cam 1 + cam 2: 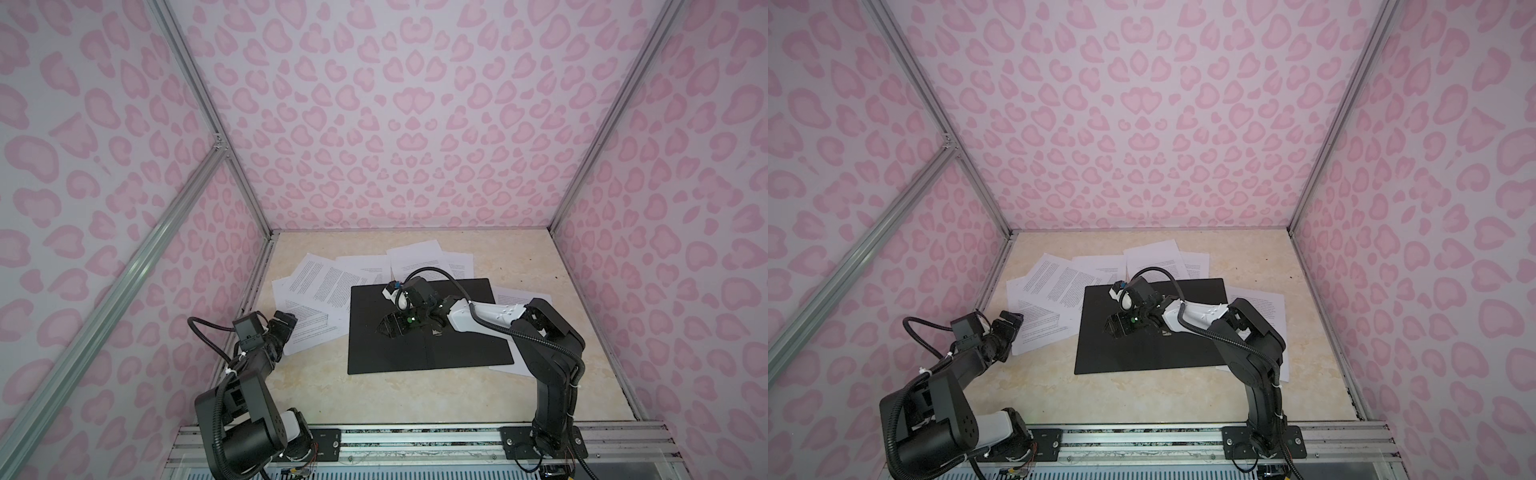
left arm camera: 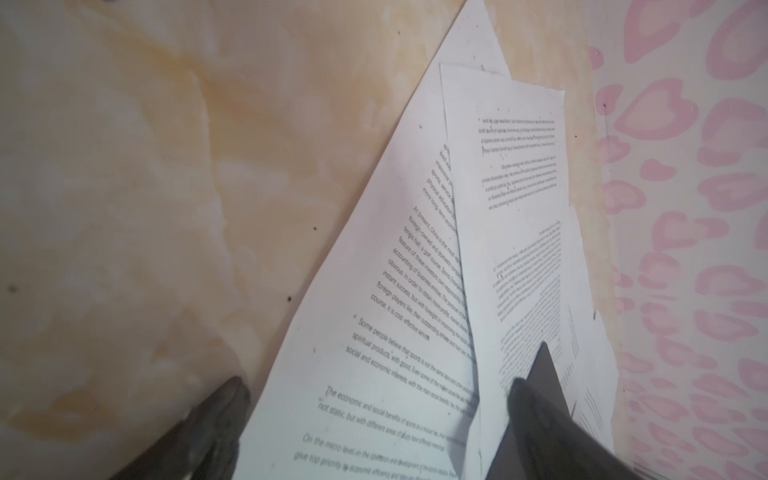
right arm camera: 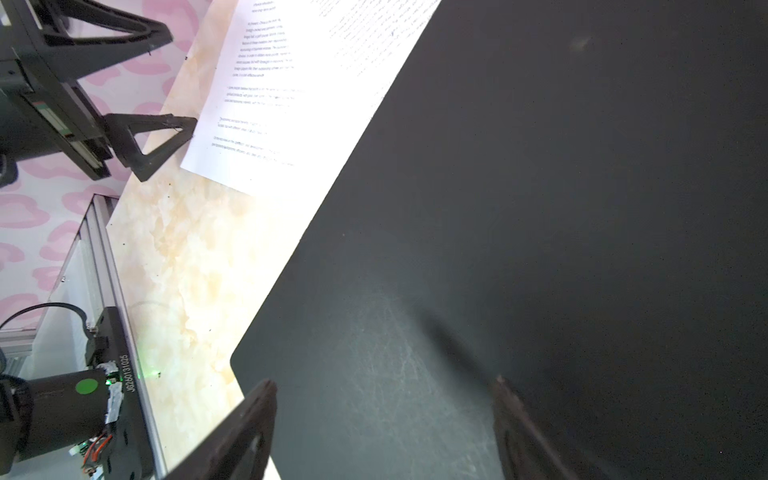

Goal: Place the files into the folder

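The folder lies flat and black on the table, a crease down its middle. The files, several white printed sheets, spread around its left, far and right sides, some tucked under its edges. My left gripper is open, low at the near-left corner of the sheets; one finger is over bare table, one over paper. My right gripper hangs open over the folder's left half, holding nothing.
Pink-patterned walls on an aluminium frame close in three sides. The beige marble tabletop runs to a metal rail at the front carrying both arm bases. The right arm's forearm crosses over the folder.
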Controlling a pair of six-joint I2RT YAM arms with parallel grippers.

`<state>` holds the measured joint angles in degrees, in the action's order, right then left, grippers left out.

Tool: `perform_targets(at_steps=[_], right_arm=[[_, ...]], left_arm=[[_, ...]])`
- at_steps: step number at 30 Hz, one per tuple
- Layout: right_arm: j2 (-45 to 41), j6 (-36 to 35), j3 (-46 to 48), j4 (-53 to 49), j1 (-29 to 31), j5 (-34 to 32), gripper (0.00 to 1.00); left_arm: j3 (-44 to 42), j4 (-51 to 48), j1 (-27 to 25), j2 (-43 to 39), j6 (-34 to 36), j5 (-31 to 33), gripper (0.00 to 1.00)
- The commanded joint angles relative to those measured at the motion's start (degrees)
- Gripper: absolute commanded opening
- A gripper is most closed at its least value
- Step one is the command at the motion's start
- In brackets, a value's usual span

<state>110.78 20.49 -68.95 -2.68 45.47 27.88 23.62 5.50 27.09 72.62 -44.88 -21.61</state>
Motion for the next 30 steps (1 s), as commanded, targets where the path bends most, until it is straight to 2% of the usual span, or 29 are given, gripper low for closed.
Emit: perform_targets(at_steps=[1,9,12,14,18,25,30], right_arm=[[0.0,0.6,0.3,1.3,0.0,1.2,0.81],[0.2,1.2,0.4,1.9,-0.1,2.1,0.81],[0.4,1.3,0.3,2.0,-0.1,2.3,0.81],[0.5,1.4,0.4,2.0,-0.1,2.3,0.81],[0.7,1.6,0.4,2.2,-0.1,2.3,0.81],[0.8,1.8,0.5,2.9,-0.1,3.3,0.81],[1.3,2.6,0.4,3.5,-0.3,4.8,0.81]], left_arm=[[-0.9,-3.2,-0.1,-1.6,-1.6,-7.6,0.99],[-2.3,0.9,-0.1,-3.1,-2.1,-15.2,0.97],[-2.7,1.1,-0.2,-3.2,-1.8,-14.4,0.98],[-2.6,-1.0,-0.5,-3.4,-1.3,-11.5,1.00],[-3.1,-1.2,-1.1,-1.7,-1.5,-8.7,0.95],[-3.8,3.7,-3.7,3.4,-2.7,-8.8,0.80],[-6.1,10.8,-3.8,2.9,-3.4,-9.6,0.78]])
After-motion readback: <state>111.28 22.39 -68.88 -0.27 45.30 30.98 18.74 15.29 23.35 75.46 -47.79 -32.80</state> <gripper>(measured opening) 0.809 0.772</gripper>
